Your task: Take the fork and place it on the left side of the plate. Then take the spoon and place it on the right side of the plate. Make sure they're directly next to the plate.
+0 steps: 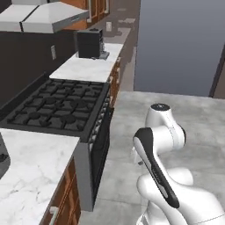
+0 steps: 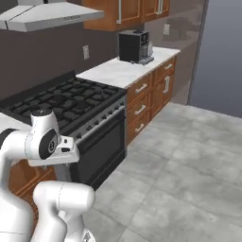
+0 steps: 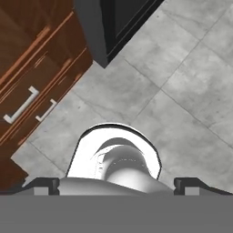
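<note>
Evidently at the very start: the first step, fetching the slim orange fork, not yet begun, with nothing held. Two-finger dark gripper [image 3: 117, 185] pointing down at the grey tiled floor [image 3: 182, 82], fingertips [image 3: 45, 184] spread wide apart and nothing clamped between them. Cannot tell where the fork, the small grey metal spoon or the round pale plate lie; none countable from these views. Next move, by judgement: drive or turn the base until the plate and cutlery come into sight, then unfold the arm and lower the spread fingers over the fork's handle, one on each side of it. Worth minding the narrow handle, likely to slip from a shallow pinch. Counted around the robot: one black gas stove [image 1: 61, 103] with its oven front below, one black boxy coffee machine [image 1: 90, 43], one grey range hood [image 1: 44, 17], two stretches of white marble counter [image 1: 85, 68], one on each side of the stove, and two silver drawer handles [image 3: 20, 105] on brown wooden cabinet fronts [image 3: 36, 54] beside the gripper.
</note>
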